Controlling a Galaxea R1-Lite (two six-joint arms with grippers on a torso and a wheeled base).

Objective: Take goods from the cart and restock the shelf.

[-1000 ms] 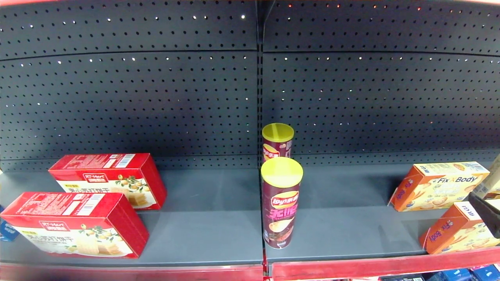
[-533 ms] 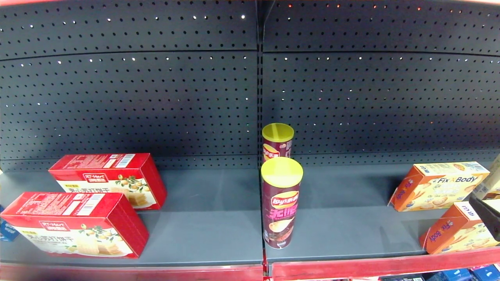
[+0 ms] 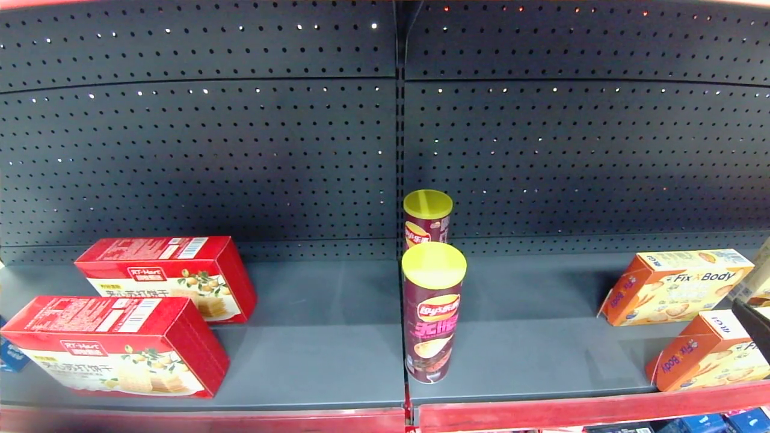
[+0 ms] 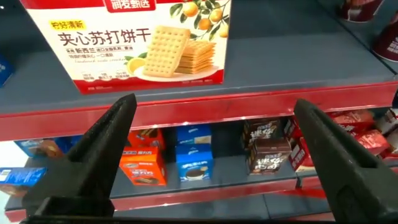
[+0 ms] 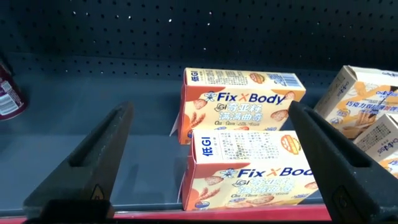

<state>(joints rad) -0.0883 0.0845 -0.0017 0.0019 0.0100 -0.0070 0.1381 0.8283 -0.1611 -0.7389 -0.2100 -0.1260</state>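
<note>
Two red cracker boxes [image 3: 114, 346] [image 3: 165, 276] lie on the left of the grey shelf [image 3: 325, 349]. Two maroon chip cans with yellow lids stand mid-shelf, one [image 3: 432, 313] in front of the other [image 3: 427, 225]. Two orange biscuit boxes [image 3: 707, 352] [image 3: 677, 287] sit on the right. My right gripper [image 5: 209, 109] is open and holds nothing, just before the front orange box [image 5: 255, 168]; one of its fingers [image 3: 757, 325] shows at the head view's right edge. My left gripper [image 4: 216, 102] is open with nothing in it, below the shelf's red lip, under the front red box [image 4: 137, 43].
A perforated dark back panel [image 3: 240, 150] rises behind the shelf. Beige boxes [image 5: 367, 106] stand to the right of the orange ones. The lower shelf holds blue [image 4: 193, 162], orange [image 4: 142, 168] and brown packs [image 4: 267, 152]. Bare shelf lies between the cans and the boxes on either side.
The right gripper's finger has drawn back toward the right edge of the head view, uncovering more of the front orange box. Nothing on the shelf has moved.
</note>
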